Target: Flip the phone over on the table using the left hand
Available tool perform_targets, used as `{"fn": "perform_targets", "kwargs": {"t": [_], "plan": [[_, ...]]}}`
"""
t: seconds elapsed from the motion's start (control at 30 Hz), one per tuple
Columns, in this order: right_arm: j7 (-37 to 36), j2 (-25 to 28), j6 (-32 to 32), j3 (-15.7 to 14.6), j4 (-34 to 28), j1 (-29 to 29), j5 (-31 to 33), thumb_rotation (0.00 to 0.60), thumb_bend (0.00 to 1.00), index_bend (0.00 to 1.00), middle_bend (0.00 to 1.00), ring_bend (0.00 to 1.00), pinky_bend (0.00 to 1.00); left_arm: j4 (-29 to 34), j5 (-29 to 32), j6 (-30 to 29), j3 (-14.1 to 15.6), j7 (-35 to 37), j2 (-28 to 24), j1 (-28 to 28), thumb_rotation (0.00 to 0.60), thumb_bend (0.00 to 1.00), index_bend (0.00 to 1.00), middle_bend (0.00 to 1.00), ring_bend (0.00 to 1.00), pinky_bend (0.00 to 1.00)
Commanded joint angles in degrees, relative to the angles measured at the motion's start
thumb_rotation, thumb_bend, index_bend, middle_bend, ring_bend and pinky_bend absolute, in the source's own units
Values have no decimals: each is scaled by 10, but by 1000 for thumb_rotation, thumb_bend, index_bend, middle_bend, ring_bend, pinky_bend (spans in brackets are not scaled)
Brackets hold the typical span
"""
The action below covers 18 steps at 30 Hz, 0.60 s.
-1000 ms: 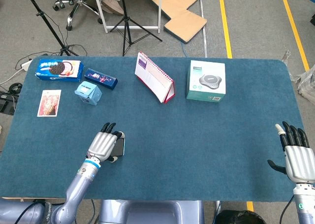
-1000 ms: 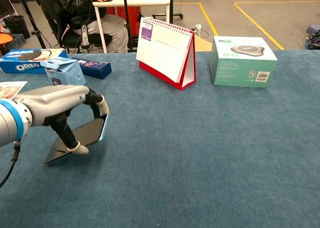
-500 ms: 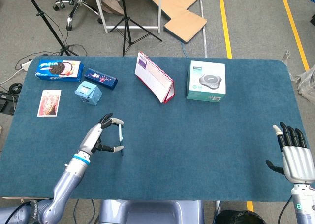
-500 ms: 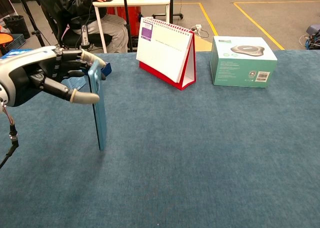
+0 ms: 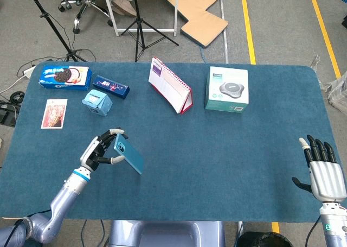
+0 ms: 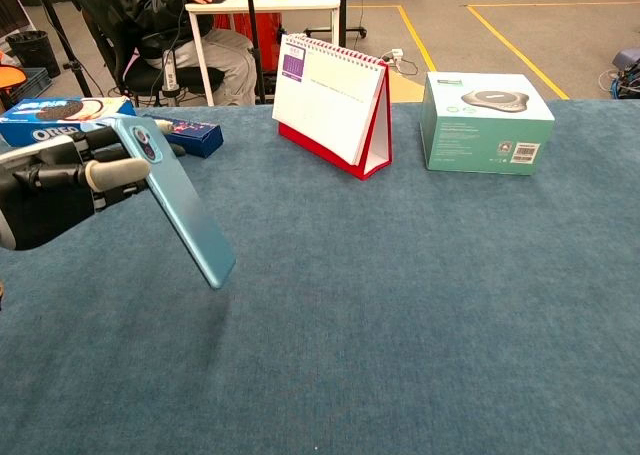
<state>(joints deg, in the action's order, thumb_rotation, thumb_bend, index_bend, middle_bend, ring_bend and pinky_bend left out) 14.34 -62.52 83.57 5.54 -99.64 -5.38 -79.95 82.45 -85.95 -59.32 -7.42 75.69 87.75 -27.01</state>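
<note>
Chest view: phone now tilted back-up.

Oreo box, red desk calendar, teal box

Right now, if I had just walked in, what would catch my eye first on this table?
Probably the light blue phone, tilted in the air at the table's near left, held by the left robot hand. Behind it, mid-table, stands a red-edged desk calendar with a teal box to its right. The right robot hand waits at the far right edge, fingers apart.
</note>
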Motion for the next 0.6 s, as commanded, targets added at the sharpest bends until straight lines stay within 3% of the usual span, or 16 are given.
{"fn": "perform_targets", "kwargs": {"t": [0.03,0.13,0.27,0.33,0.47,0.6], "plan": [[0,0,0,0,1,0,0,600,0,25,0,0,0,-39,-21,-3,17,44,20,1,600,276,414,385,0,0],[1,-1,-1,0,1,-1,0,600,0,25,0,0,0,-60,-25,-5,24,59,28,0,600,265,414,382,0,0],[4,-2,-3,-1,2,-1,1,600,0,25,0,0,0,-87,-29,-8,32,57,37,-2,600,140,410,369,0,0],[4,-3,-3,-1,2,-2,2,600,0,25,0,0,0,-97,-29,-11,35,49,40,-2,600,111,378,335,0,0],[5,-3,-3,-1,1,-2,1,600,0,24,0,0,0,-110,-29,-16,42,24,41,-1,600,71,215,170,0,0],[6,-3,-2,-2,1,-2,0,600,0,24,0,0,0,-114,-21,-19,46,4,41,2,600,69,189,171,0,0]]}}
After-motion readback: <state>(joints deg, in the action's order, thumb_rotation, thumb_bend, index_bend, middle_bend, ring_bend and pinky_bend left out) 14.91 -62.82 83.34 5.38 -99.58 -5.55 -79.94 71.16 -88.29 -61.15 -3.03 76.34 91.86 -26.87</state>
